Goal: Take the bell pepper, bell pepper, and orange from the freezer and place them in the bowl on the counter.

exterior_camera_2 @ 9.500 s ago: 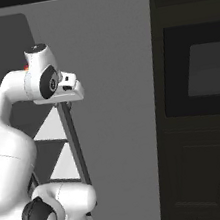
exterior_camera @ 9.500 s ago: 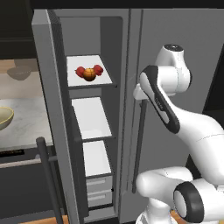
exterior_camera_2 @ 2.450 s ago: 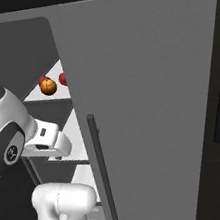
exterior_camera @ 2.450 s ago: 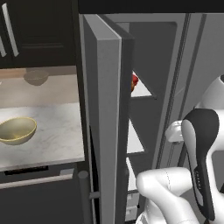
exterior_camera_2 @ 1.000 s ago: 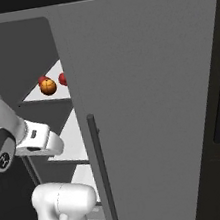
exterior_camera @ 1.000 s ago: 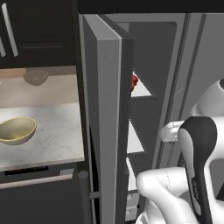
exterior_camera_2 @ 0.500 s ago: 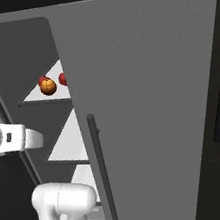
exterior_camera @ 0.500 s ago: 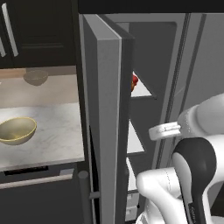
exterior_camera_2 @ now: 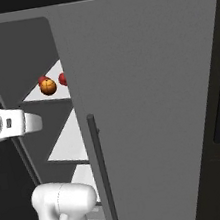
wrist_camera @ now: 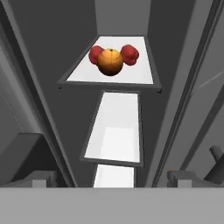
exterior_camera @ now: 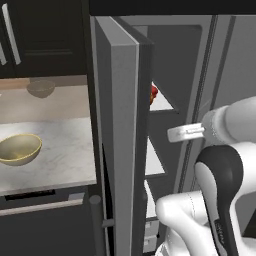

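In the hand view, we see the orange (wrist_camera: 110, 61) cover part of both bell peppers (wrist_camera: 95, 54) behind it, at ten and two o'clock. From the left base, the freezer door (exterior_camera: 122, 145) hides all but a red sliver (exterior_camera: 154, 92).

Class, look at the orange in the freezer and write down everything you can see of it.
The orange is a small, smooth, round ball, bright orange on top and darker brownish below, with a tiny dark stem dimple. It sits on the top white shelf of the open freezer, in front of the two red bell peppers, between them, with a small gap between it and the right one. Nothing grips it.
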